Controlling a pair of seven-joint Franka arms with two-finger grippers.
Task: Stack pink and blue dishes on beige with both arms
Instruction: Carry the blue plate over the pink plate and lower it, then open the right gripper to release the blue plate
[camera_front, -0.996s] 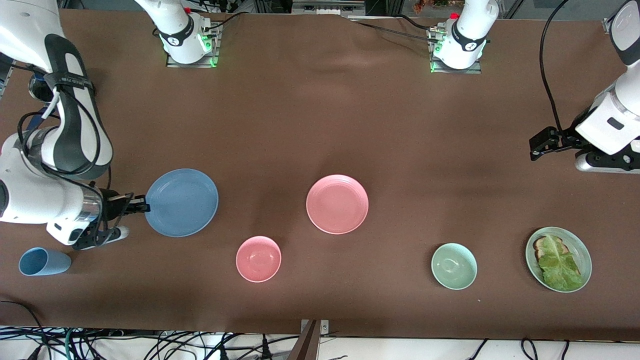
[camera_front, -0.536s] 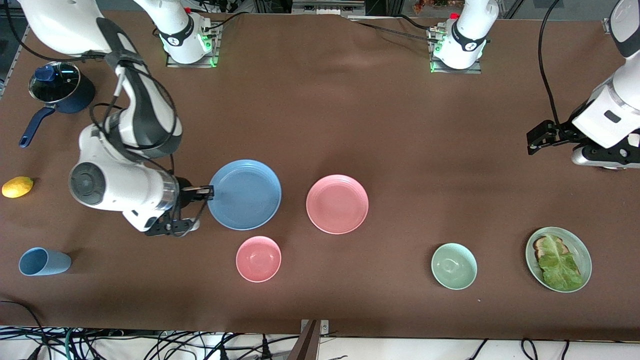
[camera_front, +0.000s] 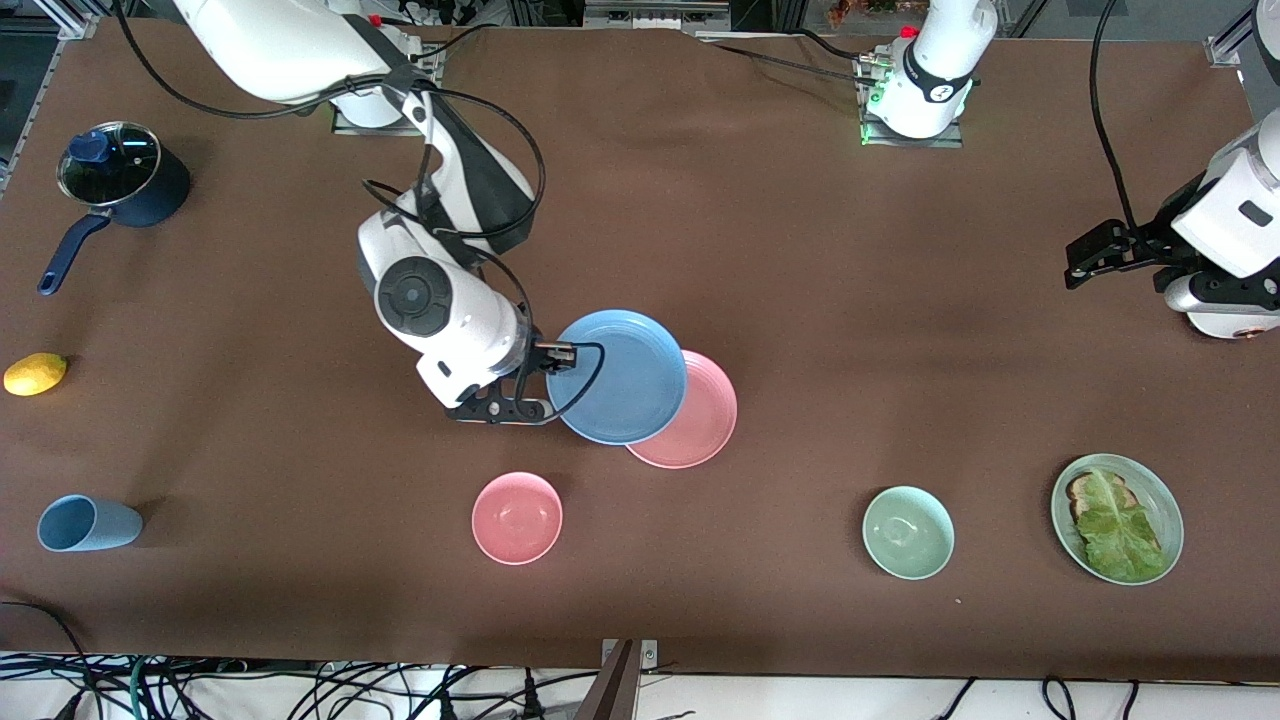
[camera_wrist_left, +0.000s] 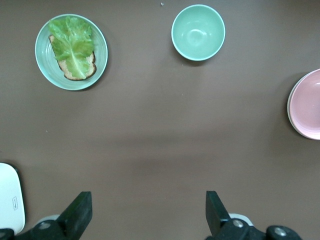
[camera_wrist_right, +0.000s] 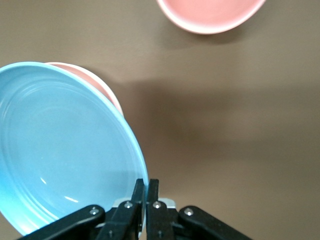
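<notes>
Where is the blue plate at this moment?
In the front view, the blue plate is near the table's middle, held by its rim in the right hand, over and partly covering the pink plate.

Medium-blue plate (camera_front: 620, 375) overlaps pastel-pink plate (camera_front: 705, 420), both concentrically ridged, on brown table (camera_front: 800, 280); near the pink plate, pink bowl (camera_front: 517, 517).

The blue plate (camera_front: 620, 375) covers much of the pink plate (camera_front: 700, 425) in the front view, so only a crescent of pink shows, and no beige plate can be made out beneath them. In the left wrist view the pink plate is cut off by the picture's edge. The left arm (camera_front: 1235, 240) runs off the front view's edge.
</notes>
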